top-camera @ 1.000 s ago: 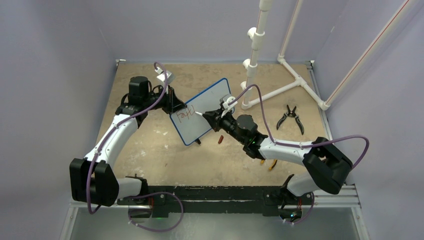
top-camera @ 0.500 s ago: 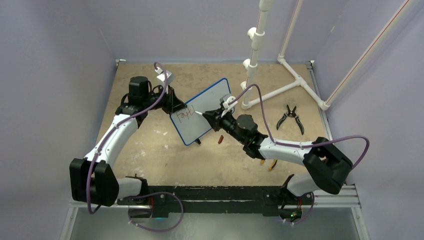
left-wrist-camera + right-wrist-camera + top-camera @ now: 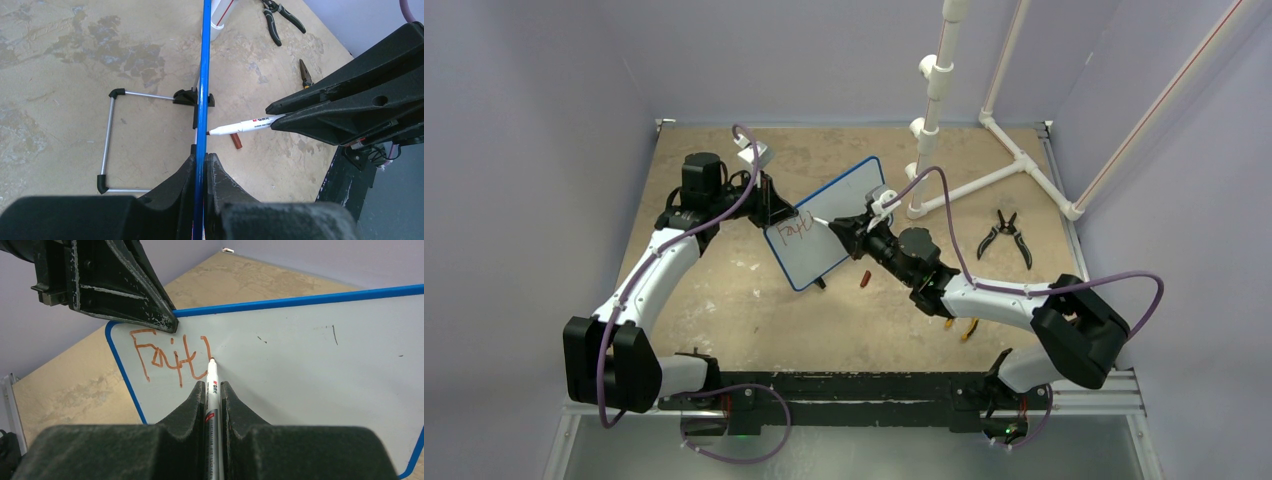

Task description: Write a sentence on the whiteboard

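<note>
The whiteboard (image 3: 839,205) stands tilted on its edge at the table's middle, with a blue rim (image 3: 202,75). My left gripper (image 3: 774,212) (image 3: 201,159) is shut on that rim at the board's left end. A white marker (image 3: 212,375) (image 3: 247,124) sits between the fingers of my right gripper (image 3: 844,232) (image 3: 212,386), which is shut on it. Its tip touches the white face (image 3: 310,355). The sentence (image 3: 170,357) (image 3: 796,229) reads "Fait" in red, plus a fresh upright stroke at the tip.
A red marker cap (image 3: 864,277) (image 3: 236,141) lies on the table below the board. Black pliers (image 3: 1006,235) (image 3: 277,20) lie to the right, near a white pipe frame (image 3: 934,110). The board's wire stand (image 3: 107,140) juts out behind it. Orange-handled pliers (image 3: 969,330) lie under my right arm.
The marker tip has shifted slightly left and up along the board, next to the last letter. The left arm and the board have stayed still.
</note>
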Robot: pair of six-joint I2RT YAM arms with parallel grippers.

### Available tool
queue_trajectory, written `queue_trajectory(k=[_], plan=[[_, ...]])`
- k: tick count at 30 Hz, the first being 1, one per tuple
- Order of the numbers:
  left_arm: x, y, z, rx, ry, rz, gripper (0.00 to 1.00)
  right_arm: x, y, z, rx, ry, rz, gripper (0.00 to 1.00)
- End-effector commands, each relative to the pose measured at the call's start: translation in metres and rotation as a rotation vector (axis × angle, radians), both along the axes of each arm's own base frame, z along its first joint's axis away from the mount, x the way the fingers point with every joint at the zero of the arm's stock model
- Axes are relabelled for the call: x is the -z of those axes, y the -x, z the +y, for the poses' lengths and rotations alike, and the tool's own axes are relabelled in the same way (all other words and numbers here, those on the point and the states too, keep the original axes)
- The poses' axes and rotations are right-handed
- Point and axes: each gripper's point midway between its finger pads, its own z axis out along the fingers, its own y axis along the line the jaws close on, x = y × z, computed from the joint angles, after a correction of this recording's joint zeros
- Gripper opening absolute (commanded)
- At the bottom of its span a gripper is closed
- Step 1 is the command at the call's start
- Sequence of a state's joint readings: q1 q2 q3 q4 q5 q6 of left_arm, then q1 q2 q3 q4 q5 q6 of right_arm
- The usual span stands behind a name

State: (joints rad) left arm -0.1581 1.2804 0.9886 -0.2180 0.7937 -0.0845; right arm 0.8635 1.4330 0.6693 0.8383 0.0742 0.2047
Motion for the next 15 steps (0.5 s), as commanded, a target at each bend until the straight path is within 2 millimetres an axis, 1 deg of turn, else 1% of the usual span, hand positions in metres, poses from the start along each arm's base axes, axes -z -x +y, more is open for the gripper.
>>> queue_trajectory(k=[1, 6, 15], plan=[[-0.006, 0.000, 0.002, -0.001, -0.003, -0.040, 0.00, -0.038, -0.010, -0.006, 0.060, -0.085, -0.057, 0.00], [-0.007, 0.000, 0.002, 0.000, -0.002, -0.043, 0.00, -0.031, -0.014, -0.011, 0.096, -0.076, -0.031, 0.00], [-0.007, 0.000, 0.002, 0.001, -0.002, -0.042, 0.00, -0.012, -0.013, -0.015, 0.108, -0.043, 0.005, 0.00]])
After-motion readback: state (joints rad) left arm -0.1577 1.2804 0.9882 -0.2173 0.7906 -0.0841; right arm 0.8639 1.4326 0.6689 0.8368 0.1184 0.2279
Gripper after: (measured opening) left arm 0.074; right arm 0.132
